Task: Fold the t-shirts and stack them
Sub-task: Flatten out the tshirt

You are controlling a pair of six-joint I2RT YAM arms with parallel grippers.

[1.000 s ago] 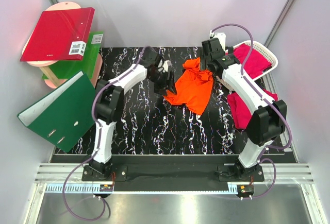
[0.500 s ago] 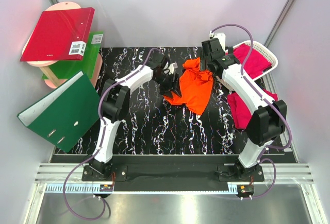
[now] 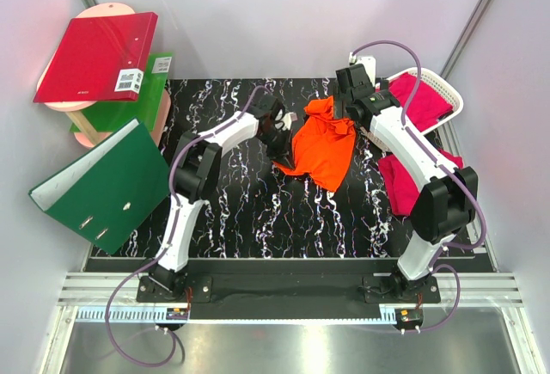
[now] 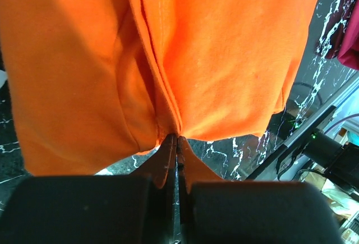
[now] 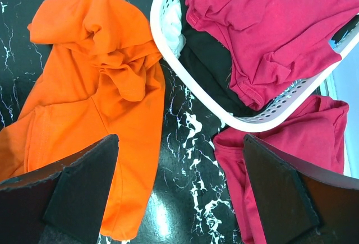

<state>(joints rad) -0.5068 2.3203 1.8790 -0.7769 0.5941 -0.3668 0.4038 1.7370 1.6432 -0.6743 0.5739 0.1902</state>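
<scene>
A pink shirt (image 3: 402, 183) lies on the table (image 3: 232, 202) at the right. The orange shirt (image 3: 322, 146) lies crumpled mid-table, its left edge pinched tight in the left gripper (image 4: 177, 140). The right gripper (image 5: 179, 199) hangs wide apart by its far end. Behind, the basket (image 5: 263, 122) holds a second pink shirt (image 5: 269, 25)

The black white-veined surface (image 3: 258, 211) offers open passage from 6 to 8 o'clock. A crumpled bright orange cloth t-shirt (image 3: 322, 146) covers the centre. A white plastic lattice basket (image 3: 453, 99) blocks 2 o'clock, a magenta-pink cloth t-shirt (image 3: 397, 180) blocks 3 o'clock, and a stiff green ring binder (image 3: 103, 185) overhangs 9 o'clock.
</scene>
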